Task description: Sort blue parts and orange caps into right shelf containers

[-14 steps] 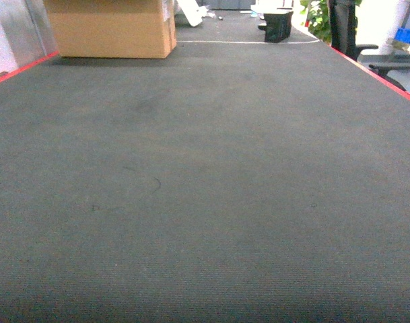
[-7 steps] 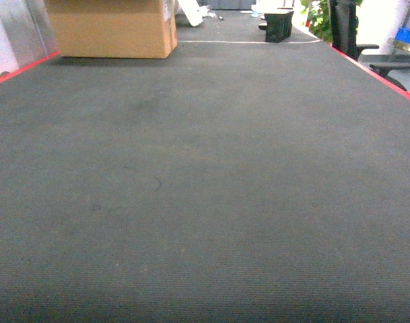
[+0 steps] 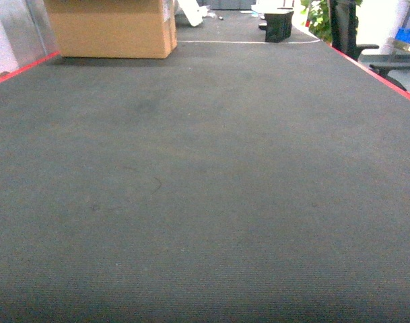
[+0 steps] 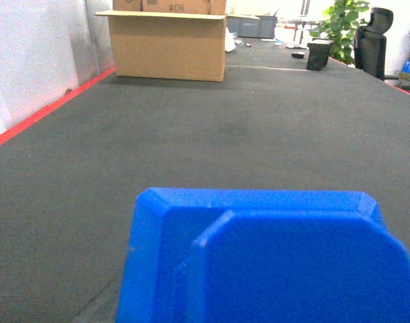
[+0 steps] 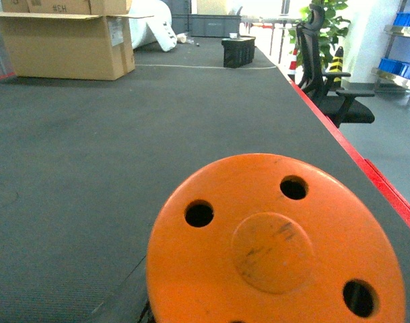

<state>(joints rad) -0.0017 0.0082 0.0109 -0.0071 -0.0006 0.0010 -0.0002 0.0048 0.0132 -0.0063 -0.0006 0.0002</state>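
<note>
A bright-blue plastic part [image 4: 272, 262] fills the lower half of the left wrist view, held up off the dark carpet right at my left gripper's jaws, which it hides. An orange cap [image 5: 275, 245], a round disc face with several holes, fills the bottom of the right wrist view in the same way and hides my right gripper's fingers. Small bright-blue shelf containers [image 5: 401, 67] stand on a metal shelf at the far right. Neither arm shows in the head view.
A dark carpeted table top [image 3: 205, 188] stretches ahead between red border lines [image 3: 376, 73]. A large cardboard box [image 3: 110, 27] stands far left, by a pale wall [image 4: 29, 60]. A black bin [image 3: 279, 25], an office chair [image 5: 329, 74] and a plant [image 4: 343, 20] stand far right.
</note>
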